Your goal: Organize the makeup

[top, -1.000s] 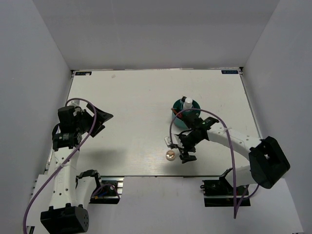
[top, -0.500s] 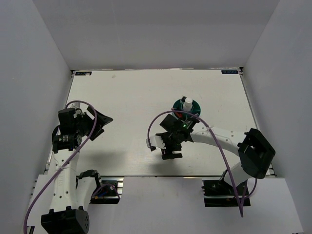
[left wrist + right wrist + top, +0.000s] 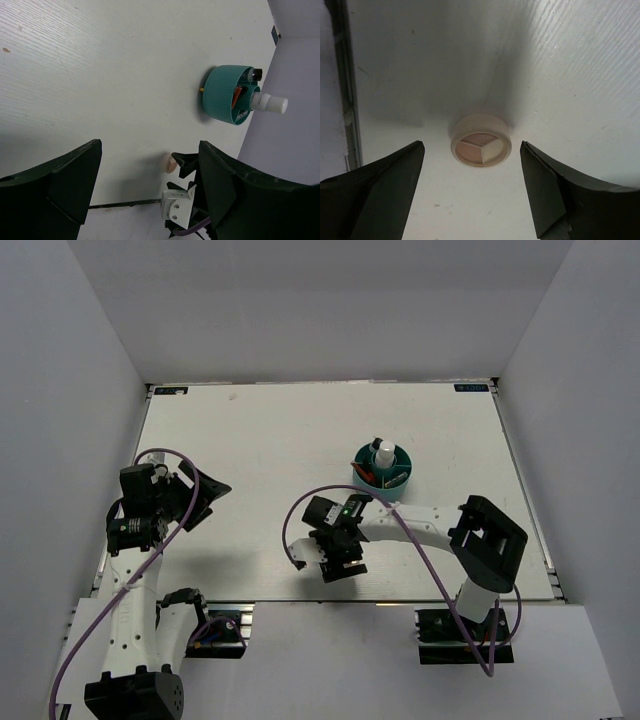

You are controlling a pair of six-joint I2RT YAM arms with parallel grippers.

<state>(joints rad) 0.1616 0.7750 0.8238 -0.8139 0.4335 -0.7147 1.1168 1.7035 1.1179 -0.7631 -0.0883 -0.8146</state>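
Note:
A round cream compact point(image 3: 481, 140) with a three-part tan pan lies flat on the white table, close to the near edge. My right gripper point(image 3: 471, 146) hangs just over it, open, with one black finger on each side and no contact. In the top view this gripper point(image 3: 338, 558) hides the compact. The left wrist view shows the compact point(image 3: 171, 163) beside the right arm's fingers. A teal divided cup point(image 3: 382, 470) holds a white bottle point(image 3: 383, 452), a red stick point(image 3: 239, 93) and a black-capped item point(image 3: 256, 73). My left gripper point(image 3: 208, 492) stands open and empty at the table's left.
The table's near edge point(image 3: 345, 100) runs close beside the compact. White walls close in the table point(image 3: 280, 430) on three sides. The right arm's purple cable point(image 3: 295, 530) loops out left of its wrist.
My right arm has swung left and toward the near edge, bringing its open gripper over the compact, which showed in the top view a second ago. The left arm has barely moved.

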